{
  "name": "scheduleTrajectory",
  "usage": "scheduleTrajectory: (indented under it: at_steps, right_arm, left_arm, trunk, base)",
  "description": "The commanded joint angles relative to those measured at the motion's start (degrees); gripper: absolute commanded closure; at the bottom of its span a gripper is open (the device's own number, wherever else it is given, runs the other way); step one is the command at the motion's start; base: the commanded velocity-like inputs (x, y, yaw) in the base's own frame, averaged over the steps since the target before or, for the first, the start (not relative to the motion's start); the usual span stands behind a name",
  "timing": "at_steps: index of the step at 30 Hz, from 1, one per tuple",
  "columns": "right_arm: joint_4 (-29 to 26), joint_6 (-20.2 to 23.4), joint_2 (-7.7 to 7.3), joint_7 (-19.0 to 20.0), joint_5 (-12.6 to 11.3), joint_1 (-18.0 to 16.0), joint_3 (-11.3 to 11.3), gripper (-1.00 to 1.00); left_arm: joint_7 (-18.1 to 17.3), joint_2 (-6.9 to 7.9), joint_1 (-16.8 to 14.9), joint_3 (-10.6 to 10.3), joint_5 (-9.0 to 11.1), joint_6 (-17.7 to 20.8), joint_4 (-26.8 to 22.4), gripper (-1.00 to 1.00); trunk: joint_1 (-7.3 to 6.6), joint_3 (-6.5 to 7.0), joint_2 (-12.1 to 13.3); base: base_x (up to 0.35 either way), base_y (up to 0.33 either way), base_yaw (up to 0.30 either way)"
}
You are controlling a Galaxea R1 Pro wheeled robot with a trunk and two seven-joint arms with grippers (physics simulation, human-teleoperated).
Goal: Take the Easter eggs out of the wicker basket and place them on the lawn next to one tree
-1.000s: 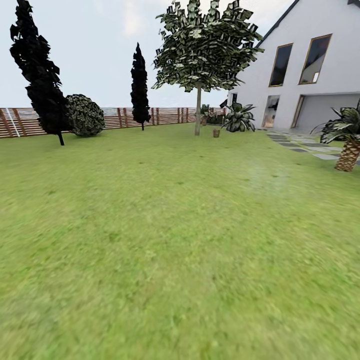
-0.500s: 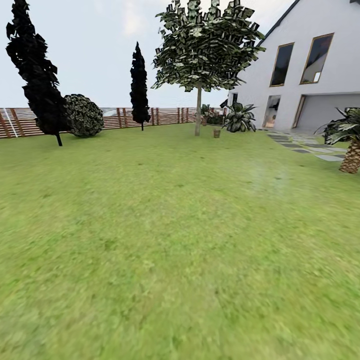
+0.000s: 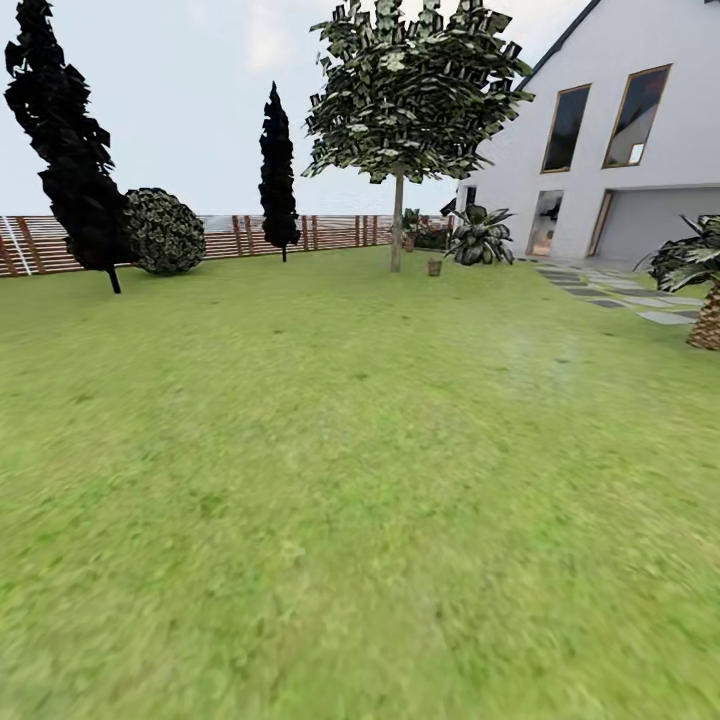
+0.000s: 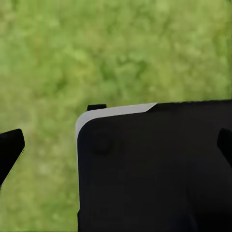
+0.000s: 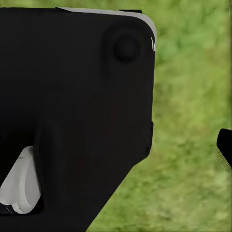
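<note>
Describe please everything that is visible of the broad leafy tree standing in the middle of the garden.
The tree stands upright on the far part of the lawn, in front of the brown slatted fence. Its trunk is thin, straight and grey-brown, and bare up to a wide, rounded canopy of mottled green and pale leaves. A small brown object, too small to identify, sits on the grass just beside its base.
</note>
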Motion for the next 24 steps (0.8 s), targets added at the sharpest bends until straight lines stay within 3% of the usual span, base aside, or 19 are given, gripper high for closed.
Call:
scheduleTrajectory:
  at_steps: [1,24]
  right_arm:
    - [-0.05,-0.11,0.01,-0.02,0.04,0.01,-0.04,-1.0]
    - [-0.05,-0.12,0.01,-0.02,0.06,0.01,-0.04,-1.0]
  left_arm:
    - [-0.09,0.02,-0.03,-0.08,-0.05,-0.19,0.04,-1.0]
    - [-0.09,0.02,-0.03,-0.08,-0.05,-0.19,0.04,-1.0]
  trunk:
    - [0.04,-0.06,-0.04]
    - [0.04,-0.06,-0.04]
  base:
    - [0.301,0.0,0.0]
    - [0.287,0.0,0.0]
